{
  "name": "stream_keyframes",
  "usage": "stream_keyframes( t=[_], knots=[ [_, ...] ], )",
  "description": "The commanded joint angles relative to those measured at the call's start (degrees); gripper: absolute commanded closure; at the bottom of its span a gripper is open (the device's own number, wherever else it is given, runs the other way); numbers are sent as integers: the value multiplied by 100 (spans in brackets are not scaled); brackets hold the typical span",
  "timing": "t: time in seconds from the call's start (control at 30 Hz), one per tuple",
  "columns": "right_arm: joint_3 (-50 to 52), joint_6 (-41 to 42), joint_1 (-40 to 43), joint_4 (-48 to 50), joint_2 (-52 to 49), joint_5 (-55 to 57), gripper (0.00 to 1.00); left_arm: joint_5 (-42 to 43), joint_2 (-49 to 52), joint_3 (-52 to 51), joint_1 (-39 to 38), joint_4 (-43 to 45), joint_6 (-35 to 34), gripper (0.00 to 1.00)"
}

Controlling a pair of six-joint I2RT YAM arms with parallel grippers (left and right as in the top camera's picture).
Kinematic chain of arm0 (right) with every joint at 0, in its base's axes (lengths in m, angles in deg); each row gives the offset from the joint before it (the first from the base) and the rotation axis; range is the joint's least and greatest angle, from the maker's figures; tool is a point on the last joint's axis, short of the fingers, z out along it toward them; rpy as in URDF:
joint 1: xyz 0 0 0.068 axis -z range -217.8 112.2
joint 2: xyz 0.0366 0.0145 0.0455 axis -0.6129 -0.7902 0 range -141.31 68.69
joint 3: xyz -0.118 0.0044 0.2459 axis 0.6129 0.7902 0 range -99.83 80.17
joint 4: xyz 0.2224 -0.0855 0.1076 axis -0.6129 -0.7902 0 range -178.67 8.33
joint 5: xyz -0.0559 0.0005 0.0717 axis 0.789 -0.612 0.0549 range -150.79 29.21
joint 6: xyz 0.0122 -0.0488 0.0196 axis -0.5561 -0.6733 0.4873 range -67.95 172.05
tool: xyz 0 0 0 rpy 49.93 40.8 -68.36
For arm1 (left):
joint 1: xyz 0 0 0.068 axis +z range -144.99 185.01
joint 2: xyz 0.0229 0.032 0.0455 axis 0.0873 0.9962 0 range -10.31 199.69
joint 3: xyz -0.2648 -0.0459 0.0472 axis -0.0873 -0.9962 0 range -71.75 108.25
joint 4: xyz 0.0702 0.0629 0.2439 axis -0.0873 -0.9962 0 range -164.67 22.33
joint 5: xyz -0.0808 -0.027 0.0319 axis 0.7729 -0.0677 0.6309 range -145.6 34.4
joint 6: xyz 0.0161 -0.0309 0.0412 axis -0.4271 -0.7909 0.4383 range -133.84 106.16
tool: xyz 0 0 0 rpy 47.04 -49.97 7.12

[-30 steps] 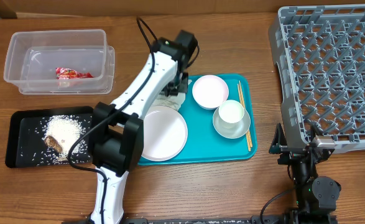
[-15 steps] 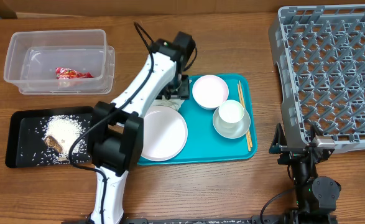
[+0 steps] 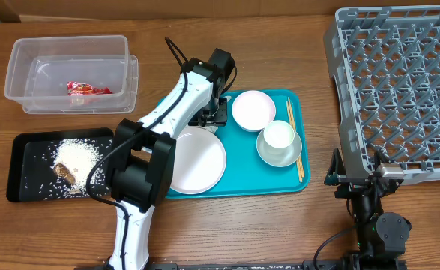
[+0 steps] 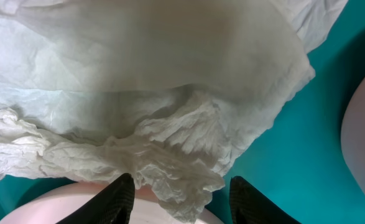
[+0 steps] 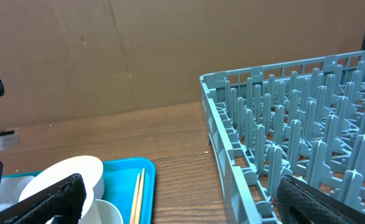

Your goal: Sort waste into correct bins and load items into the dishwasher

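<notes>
The crumpled white napkin (image 4: 151, 99) fills the left wrist view, lying on the teal tray (image 4: 306, 149) with a fold over the white plate's (image 4: 76, 202) rim. My left gripper (image 4: 182, 194) stands open right over it, that fold hanging between the fingers. From overhead the left gripper (image 3: 213, 112) hides the napkin. The plate (image 3: 197, 159), a small white bowl (image 3: 252, 109), a cup (image 3: 278, 134) in a grey-green bowl (image 3: 277, 157) and chopsticks (image 3: 295, 142) lie on the tray. My right gripper (image 5: 188, 208) hangs open and empty beside the grey dish rack (image 3: 399, 82).
A clear tub (image 3: 17, 71) at the back left holds a red wrapper (image 3: 87, 88). In front of it a black tray (image 3: 25, 150) carries rice (image 3: 77, 154) and a brown scrap (image 3: 64, 172). The rack's wall (image 5: 232, 143) stands close on the right gripper's right.
The left gripper has opened from shut and come down a little toward the tray, now covering the napkin from above. The right arm has not moved.
</notes>
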Motion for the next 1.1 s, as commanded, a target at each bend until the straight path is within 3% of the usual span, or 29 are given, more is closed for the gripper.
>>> stream_keyframes(
  t=[0.0,0.37,0.53,0.67,0.8,1.07],
  knots=[
    [59,-17,24,35,57,52,0,-35,-31,-85,0,-13,153,48],
    [59,-17,24,35,57,50,0,-37,-31,-280,0,103,149,51],
    [59,-17,24,35,57,52,0,-37,-31,-258,15,157,149,65],
    [59,-17,24,35,57,50,0,-37,-35,-205,15,151,149,86],
    [59,-15,24,35,57,50,0,-35,-35,-48,15,55,144,96],
    [59,-15,24,35,57,50,0,-52,-35,872,90,-758,98,96]
  ],
)
